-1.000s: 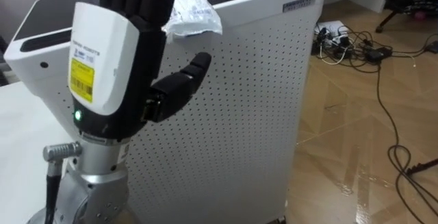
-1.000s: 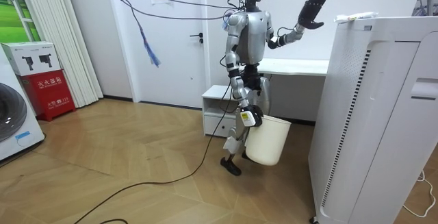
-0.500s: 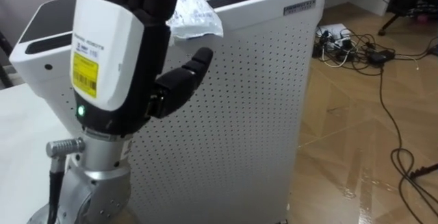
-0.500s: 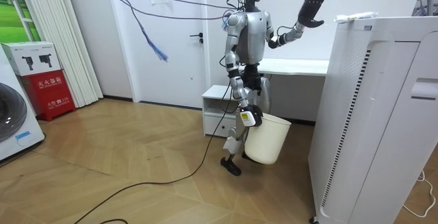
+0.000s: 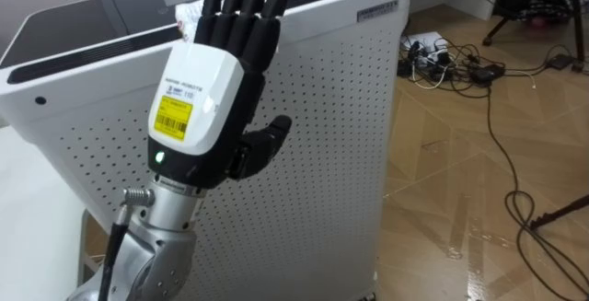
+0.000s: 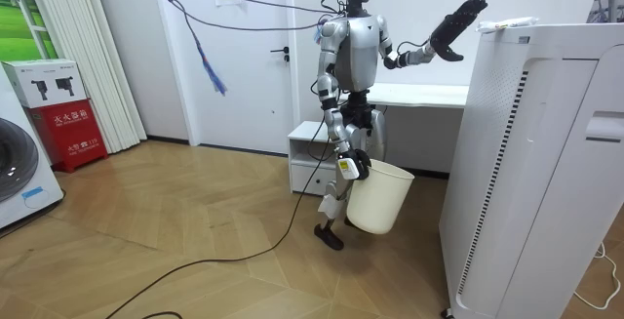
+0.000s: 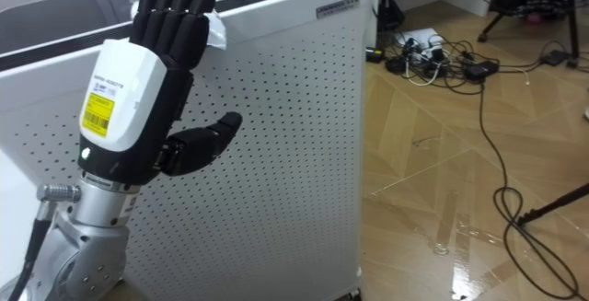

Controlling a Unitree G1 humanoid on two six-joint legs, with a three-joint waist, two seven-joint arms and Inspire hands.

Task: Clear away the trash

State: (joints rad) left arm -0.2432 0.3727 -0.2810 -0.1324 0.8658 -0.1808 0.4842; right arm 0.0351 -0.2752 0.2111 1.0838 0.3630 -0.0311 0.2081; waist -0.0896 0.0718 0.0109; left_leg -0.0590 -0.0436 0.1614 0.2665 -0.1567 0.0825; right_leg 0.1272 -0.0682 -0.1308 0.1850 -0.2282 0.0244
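The robot's left hand [image 5: 207, 98] is raised with its back toward the head camera, fingers straight and close together, the thumb sticking out to the side; it is open and holds nothing. Just beyond its fingertips lies the garbage, a crumpled piece of clear and white plastic wrapper [image 7: 214, 28], partly hidden behind the fingers. In the room view the hand [image 6: 456, 26] is just beside the wrapper [image 6: 507, 24], and whether they touch cannot be told.

The wrapper rests on the near top edge of a tall white box-shaped appliance with a perforated side panel [image 5: 313, 135] and a dark glossy top. This appliance stands directly behind and below the hand. To the hand's left and lower down is a plain white tabletop [image 5: 28, 218].

Far below the hand, to the right of the appliance, a light wooden parquet floor [image 5: 479, 200] spreads out, with a tangle of dark cables and a white power strip [image 5: 440, 51] lying well away from the hand.

In the room view the robot stands upright in front of the white table, to the left of the appliance. Its right hand [image 6: 351, 166] hangs low at the rim of a tilted white plastic bucket [image 6: 378, 200] clear of the floor; its grip is too small to make out.
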